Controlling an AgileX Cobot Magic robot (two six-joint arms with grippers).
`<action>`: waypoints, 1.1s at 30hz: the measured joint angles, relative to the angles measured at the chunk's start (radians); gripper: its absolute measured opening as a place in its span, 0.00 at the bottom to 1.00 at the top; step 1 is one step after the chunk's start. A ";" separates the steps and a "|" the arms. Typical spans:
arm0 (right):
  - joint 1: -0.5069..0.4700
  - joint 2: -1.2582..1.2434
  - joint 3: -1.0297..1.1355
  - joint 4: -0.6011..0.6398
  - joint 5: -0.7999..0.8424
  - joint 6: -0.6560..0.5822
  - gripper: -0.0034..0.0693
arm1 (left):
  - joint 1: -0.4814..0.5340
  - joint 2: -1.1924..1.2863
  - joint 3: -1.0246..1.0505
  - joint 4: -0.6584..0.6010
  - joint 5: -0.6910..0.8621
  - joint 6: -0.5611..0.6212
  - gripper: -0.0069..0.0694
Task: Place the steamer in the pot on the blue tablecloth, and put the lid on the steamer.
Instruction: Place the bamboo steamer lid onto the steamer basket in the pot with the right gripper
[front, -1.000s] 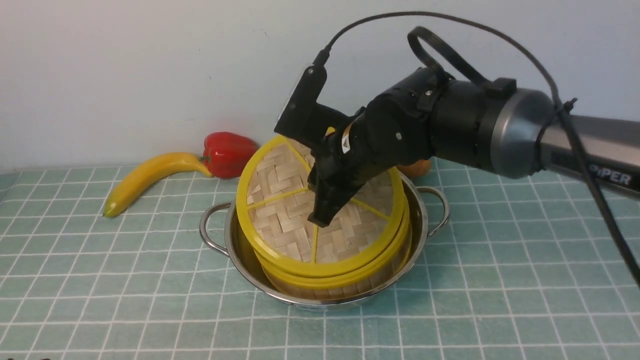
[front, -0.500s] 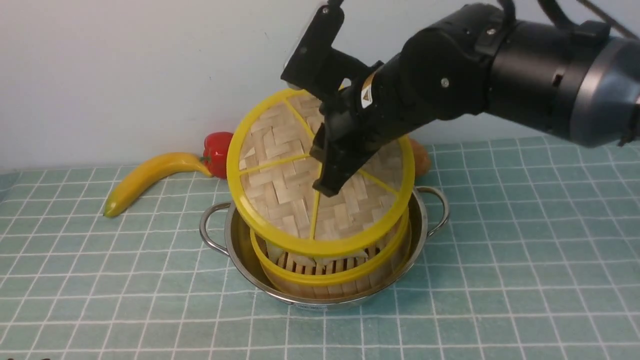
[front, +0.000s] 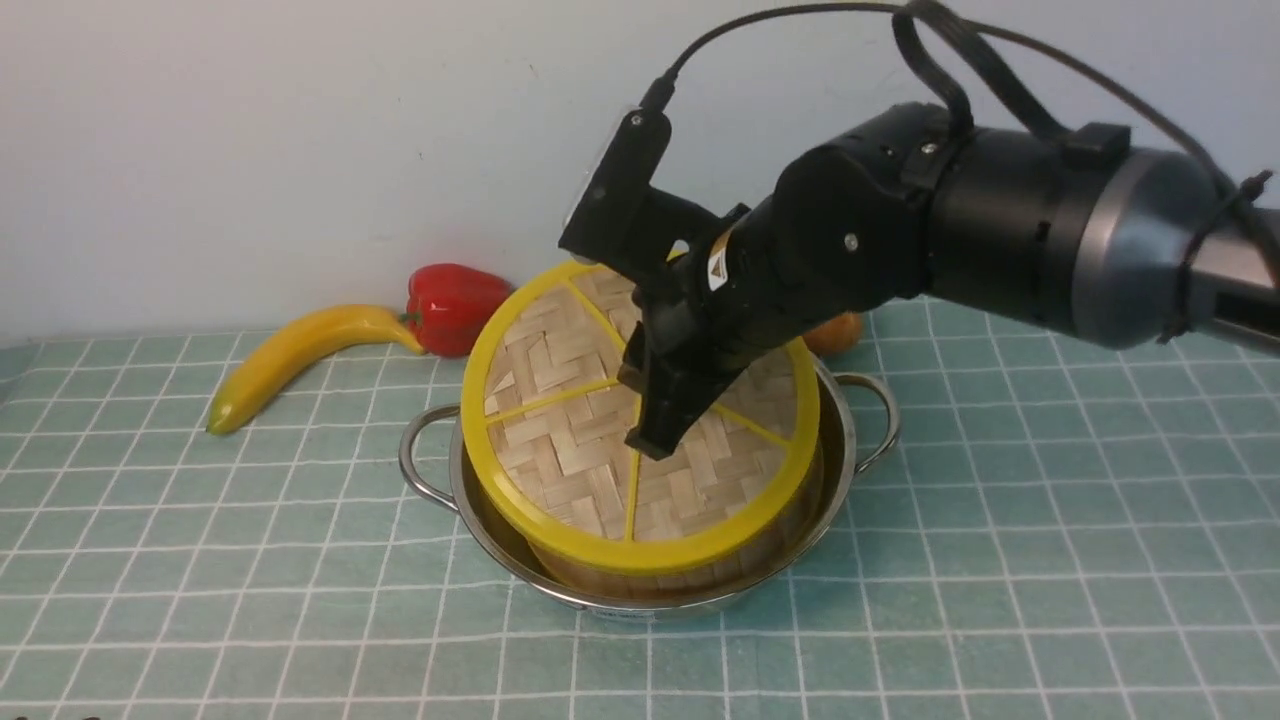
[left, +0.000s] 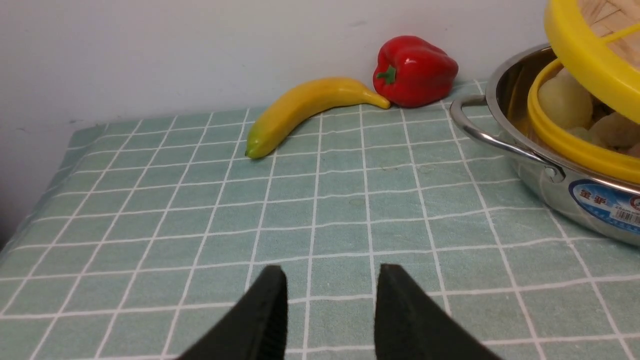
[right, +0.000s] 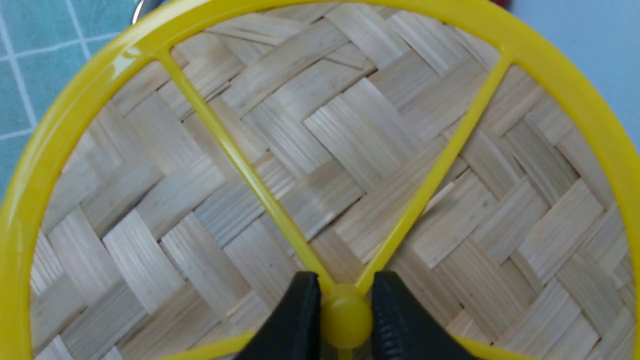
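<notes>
Two end effectors are showing. The right end effector (front: 652, 440) is clamping its jaws on the yellow hub (right: 346, 320) of the lid (front: 560, 440), one jaw on each side. We are seeing the lid held tilted just over the steamer (left: 560, 145): from the left wrist, a gap is showing between the two yellow rims, with dumplings (left: 565, 100) visible inside. The steamer is sitting in the pot (front: 470, 505), which is standing on the blue tablecloth (front: 200, 560) covering the tabletop. The left end effector (left: 330, 310) is hovering over bare cloth, jaws apart, holding nothing. A banana (front: 300, 355) and a red bell pepper (front: 455, 305) are lying to the left of the pot, toward the back.
</notes>
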 joint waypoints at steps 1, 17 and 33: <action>0.000 0.000 0.000 0.000 -0.002 0.000 0.25 | 0.000 0.000 0.000 0.000 0.000 0.000 0.41; 0.000 0.015 0.001 -0.049 -0.053 -0.005 0.25 | 0.000 0.000 0.000 0.000 0.000 0.000 0.41; -0.001 0.027 0.002 -0.075 -0.044 0.011 0.25 | 0.000 0.000 0.000 0.000 0.000 0.000 0.41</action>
